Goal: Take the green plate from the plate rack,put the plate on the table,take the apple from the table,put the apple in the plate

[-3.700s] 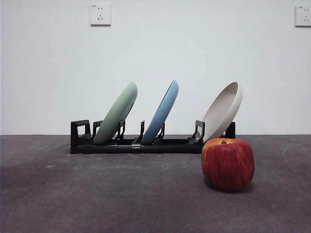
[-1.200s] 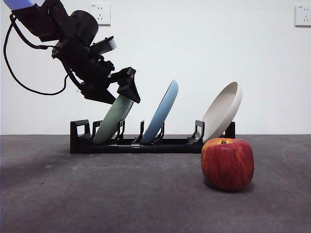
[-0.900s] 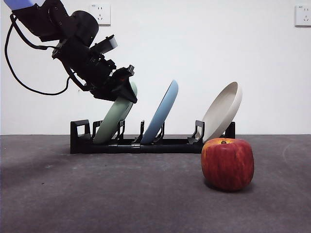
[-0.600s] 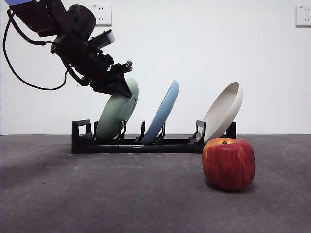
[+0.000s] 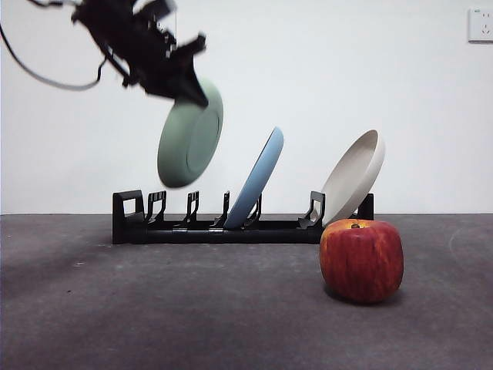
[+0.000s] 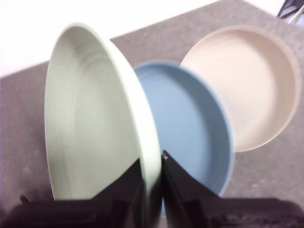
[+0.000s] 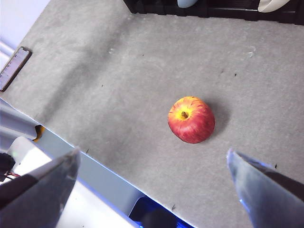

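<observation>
The green plate (image 5: 190,137) hangs in the air above the left end of the plate rack (image 5: 231,227), clear of its slots. My left gripper (image 5: 192,89) is shut on the plate's upper rim; in the left wrist view its two black jaws pinch the green plate's (image 6: 99,128) edge at the left gripper (image 6: 151,166). The apple (image 5: 361,260) rests on the table (image 5: 154,308) at the front right, and the apple (image 7: 191,119) also lies below my right gripper (image 7: 152,164), which is open high above it.
A light blue plate (image 5: 256,179) and a cream-white plate (image 5: 354,176) lean in the rack's middle and right slots. The blue plate (image 6: 194,128) and cream plate (image 6: 242,85) sit to the right of the green one. The table's near edge (image 7: 95,156) runs below the apple.
The left gripper came in, closed on the green plate's top rim and lifted it up out of its slot. The apple and other plates stayed put.
</observation>
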Available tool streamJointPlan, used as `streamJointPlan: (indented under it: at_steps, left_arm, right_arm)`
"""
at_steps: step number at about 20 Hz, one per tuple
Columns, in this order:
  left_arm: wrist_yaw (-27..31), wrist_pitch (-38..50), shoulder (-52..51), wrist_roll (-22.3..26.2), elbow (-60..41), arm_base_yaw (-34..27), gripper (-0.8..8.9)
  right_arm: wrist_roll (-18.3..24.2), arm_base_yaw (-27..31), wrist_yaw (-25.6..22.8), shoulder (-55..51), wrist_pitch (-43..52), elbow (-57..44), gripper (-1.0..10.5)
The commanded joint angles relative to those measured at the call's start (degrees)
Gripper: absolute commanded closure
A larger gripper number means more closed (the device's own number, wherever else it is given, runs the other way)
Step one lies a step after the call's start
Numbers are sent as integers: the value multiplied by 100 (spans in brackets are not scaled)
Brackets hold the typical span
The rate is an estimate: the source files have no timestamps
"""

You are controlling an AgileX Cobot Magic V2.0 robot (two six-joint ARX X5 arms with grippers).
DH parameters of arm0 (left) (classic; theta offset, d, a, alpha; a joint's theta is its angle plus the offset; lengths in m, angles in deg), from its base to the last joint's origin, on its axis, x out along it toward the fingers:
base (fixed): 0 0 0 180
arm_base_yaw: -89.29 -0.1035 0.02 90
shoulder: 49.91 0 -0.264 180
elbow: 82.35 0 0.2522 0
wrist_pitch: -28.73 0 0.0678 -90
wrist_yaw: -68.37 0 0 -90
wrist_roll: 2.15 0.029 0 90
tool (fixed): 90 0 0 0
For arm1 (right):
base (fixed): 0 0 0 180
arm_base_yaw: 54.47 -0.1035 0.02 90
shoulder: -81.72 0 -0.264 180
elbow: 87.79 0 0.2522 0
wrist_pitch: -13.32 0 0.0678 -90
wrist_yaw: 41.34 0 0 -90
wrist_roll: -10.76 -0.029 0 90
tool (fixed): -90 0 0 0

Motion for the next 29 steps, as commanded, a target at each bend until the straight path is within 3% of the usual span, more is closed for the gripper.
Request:
streamJointPlan:
  at_steps: [1, 7, 9, 16, 21, 29]
  left_arm:
    - [-48, -367, -201, 13, 280, 15, 822]
    - [81, -1937, -1213, 555, 501, 243, 819]
    - [612, -2457, -1609, 883, 501, 487, 819]
    - [2218, -3875, -2166, 1268, 444, 1847, 818]
    - [3375, -3628, -2166, 1239, -619, 2999, 819]
    - [4529, -1410, -2146, 1233, -3316, 4022, 819]
  right_arm:
    - [-35, -9, 9, -7, 15, 13, 317]
    - [-33, -9, 9, -7, 20, 13, 317]
    - [-33, -9, 9, -7, 20, 13, 317]
    - [-31, -9, 13, -7, 20, 13, 317]
    - [-31, -9, 33, -7, 17, 13, 317]
    - [-33, -9, 39, -9, 13, 13, 317]
